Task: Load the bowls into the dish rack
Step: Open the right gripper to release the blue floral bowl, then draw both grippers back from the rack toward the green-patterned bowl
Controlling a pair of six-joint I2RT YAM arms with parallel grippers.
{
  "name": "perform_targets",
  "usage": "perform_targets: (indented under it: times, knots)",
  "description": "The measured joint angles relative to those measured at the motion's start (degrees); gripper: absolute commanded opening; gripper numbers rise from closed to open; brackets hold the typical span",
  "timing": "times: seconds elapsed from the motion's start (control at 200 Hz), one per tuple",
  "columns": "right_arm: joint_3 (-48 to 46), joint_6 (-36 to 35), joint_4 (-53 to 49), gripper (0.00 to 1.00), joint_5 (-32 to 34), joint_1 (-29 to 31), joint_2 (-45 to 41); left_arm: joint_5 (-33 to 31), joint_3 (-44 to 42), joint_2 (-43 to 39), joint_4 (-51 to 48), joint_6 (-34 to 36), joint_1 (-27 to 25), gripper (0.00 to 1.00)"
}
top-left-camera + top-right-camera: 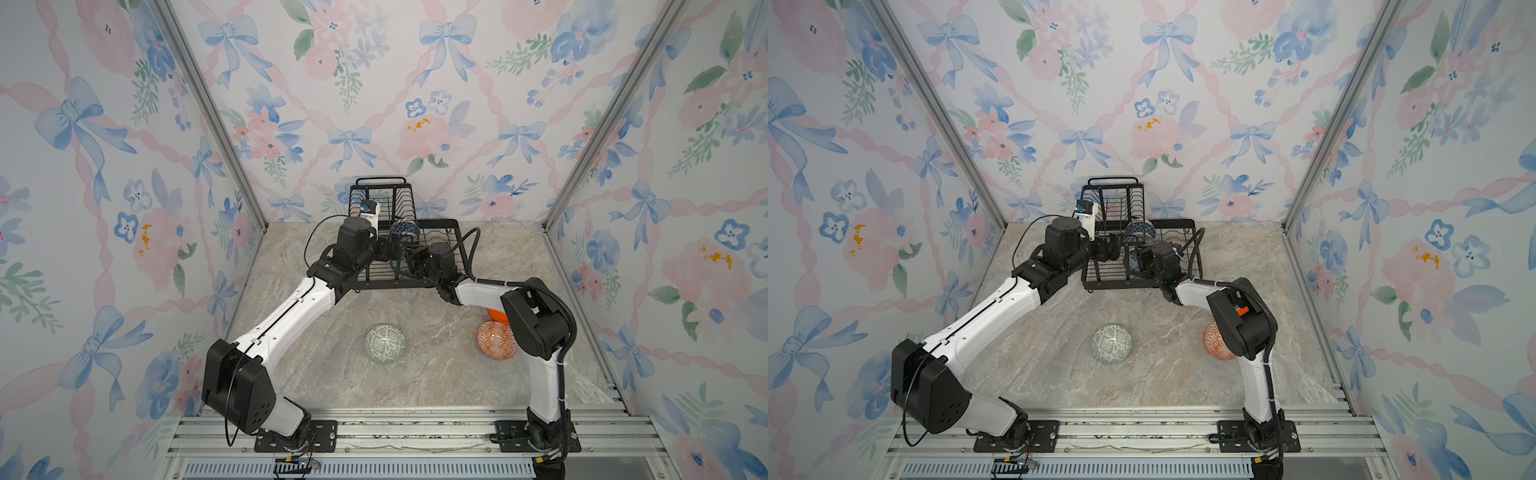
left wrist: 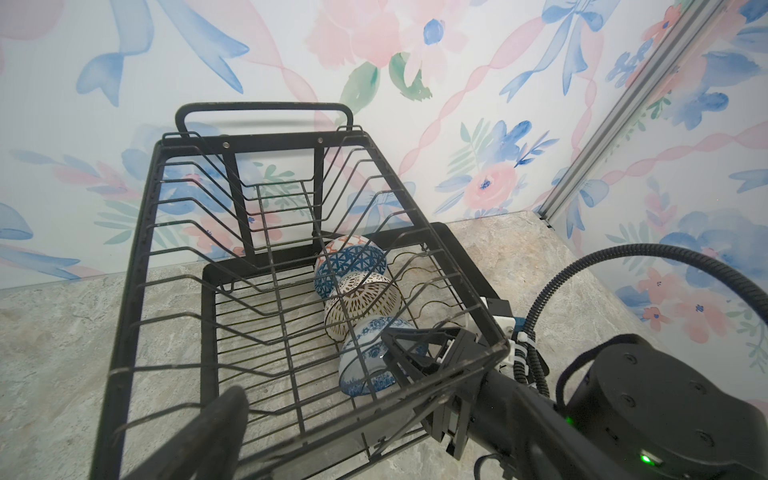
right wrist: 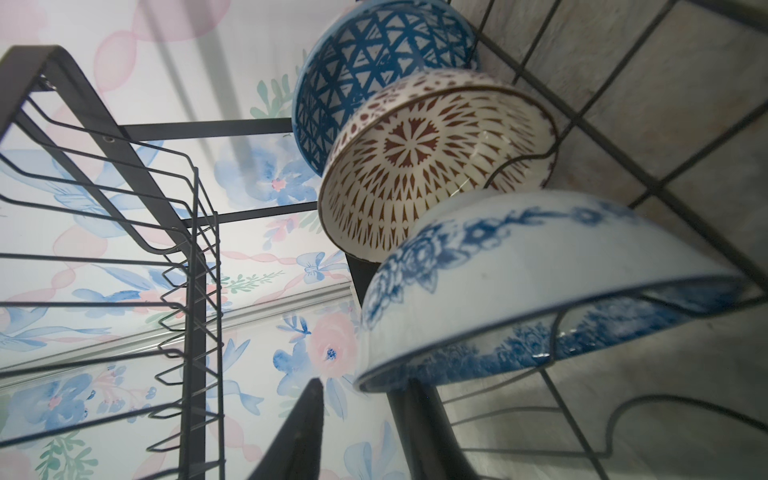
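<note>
The black wire dish rack (image 1: 446, 232) (image 1: 1196, 245) (image 2: 137, 270) stands at the back wall. Three bowls stand on edge in a row in its lower tray: dark-blue geometric (image 2: 353, 259) (image 3: 374, 62), brown-and-white patterned (image 2: 365, 299) (image 3: 415, 166), blue-white floral (image 2: 361, 365) (image 3: 519, 270). My right gripper (image 3: 361, 419) (image 1: 404, 261) is at the floral bowl's rim, jaws apart, one finger against the rim and the other clear. My left gripper (image 1: 384, 249) (image 2: 332, 457) hovers open at the rack's front corner, empty. A green-white bowl (image 1: 385, 344) (image 1: 1111, 343) sits on the table.
An orange-white patterned bowl (image 1: 496, 340) (image 1: 1214, 340) and a plain orange bowl (image 1: 496, 314) lie by my right arm's elbow, partly hidden by it. The raised slotted basket (image 1: 380, 199) (image 3: 195, 249) holds no dishes. Wallpapered walls close in three sides.
</note>
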Motion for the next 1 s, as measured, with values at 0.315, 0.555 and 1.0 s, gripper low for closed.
perform_targets:
  times: [0.315, 0.555, 1.0]
  knots:
    - [-3.87, -0.22, 0.09, 0.38, 0.02, -0.50, -1.99, 0.28, 0.00, 0.00, 0.17, -1.03, 0.00, 0.98]
    - [-5.81, -0.83, 0.09, 0.42, 0.02, -0.52, -4.59, 0.44, -0.42, -0.52, 0.07, -1.07, 0.00, 0.98]
    - [-9.64, -2.78, -0.90, 0.70, -0.87, -2.38, -9.94, 0.42, -4.07, -3.98, -3.06, -2.82, -0.48, 0.98]
